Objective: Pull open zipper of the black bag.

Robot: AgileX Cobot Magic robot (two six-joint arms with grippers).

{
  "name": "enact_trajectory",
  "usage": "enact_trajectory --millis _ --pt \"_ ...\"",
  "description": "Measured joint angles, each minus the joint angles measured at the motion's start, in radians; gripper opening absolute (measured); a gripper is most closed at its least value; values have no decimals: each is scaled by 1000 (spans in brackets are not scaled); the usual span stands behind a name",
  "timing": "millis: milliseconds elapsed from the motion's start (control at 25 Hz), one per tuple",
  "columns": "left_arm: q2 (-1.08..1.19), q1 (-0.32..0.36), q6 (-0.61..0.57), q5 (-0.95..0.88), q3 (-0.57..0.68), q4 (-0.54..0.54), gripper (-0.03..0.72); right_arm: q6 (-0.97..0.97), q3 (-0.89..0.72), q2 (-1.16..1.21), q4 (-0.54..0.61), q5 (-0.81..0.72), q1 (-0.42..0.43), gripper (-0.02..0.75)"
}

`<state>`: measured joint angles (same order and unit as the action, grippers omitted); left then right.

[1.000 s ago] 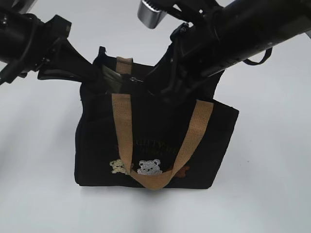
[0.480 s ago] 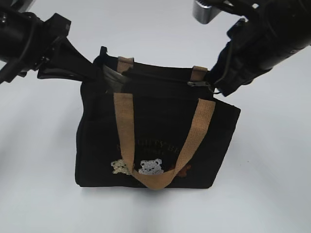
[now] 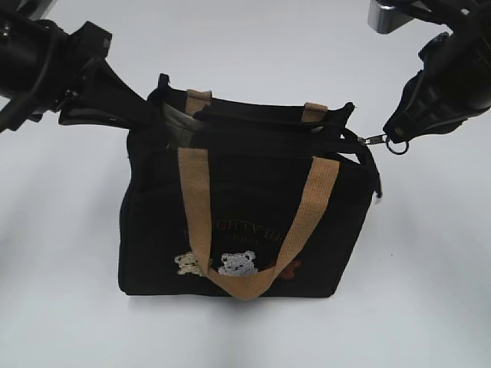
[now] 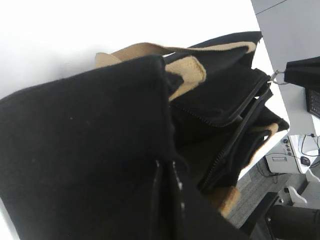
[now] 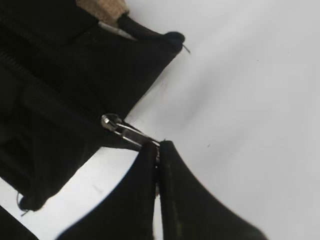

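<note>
Right hand point(image 5: 156, 150) is clamped on the silver metal zipper pull point(image 5: 125, 131), just off the boxy black fabric bag's point(image 3: 253, 222) end edge; bare white surface point(image 5: 250, 90) lies beyond. Left hand point(image 3: 157, 123) is pinched shut on the opposite top corner.

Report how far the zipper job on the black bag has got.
Nearly done, it seems: the zipper pull sits past the right end of the black bag, and the top gapes open. In hand: the right gripper is shut on the silver pull, while the left gripper pins the bag's left end. Left: probably only letting go.
</note>
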<state>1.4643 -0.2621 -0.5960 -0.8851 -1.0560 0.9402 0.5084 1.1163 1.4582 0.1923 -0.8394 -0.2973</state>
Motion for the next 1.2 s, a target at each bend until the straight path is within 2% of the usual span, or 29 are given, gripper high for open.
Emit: enact_trajectory --millis 320,400,480,640,720,800,1040,1200 --pt "0 0 0 -2 0 -1 -4 -60 0 0 -1 -34 11 0" --pt "-1 0 0 -12 0 5 16 -93 0 0 0 -46 11 31" --pt "-8 0 0 -21 -2 14 85 -120 0 0 0 -68 11 115" --pt "-51 0 0 -50 -2 -14 309 -191 0 0 -1 -160 11 407" --pt "-96 0 0 -74 -2 -71 374 -214 0 -1 -1 -224 11 509" --pt "-151 0 27 -104 -2 -145 400 -225 -19 -16 -1 -262 11 547" --pt "-379 0 312 -207 25 -556 414 -267 -185 -173 -1 -282 13 570" --pt "-578 0 429 -232 155 -723 414 -320 -316 -318 -1 -274 13 571"
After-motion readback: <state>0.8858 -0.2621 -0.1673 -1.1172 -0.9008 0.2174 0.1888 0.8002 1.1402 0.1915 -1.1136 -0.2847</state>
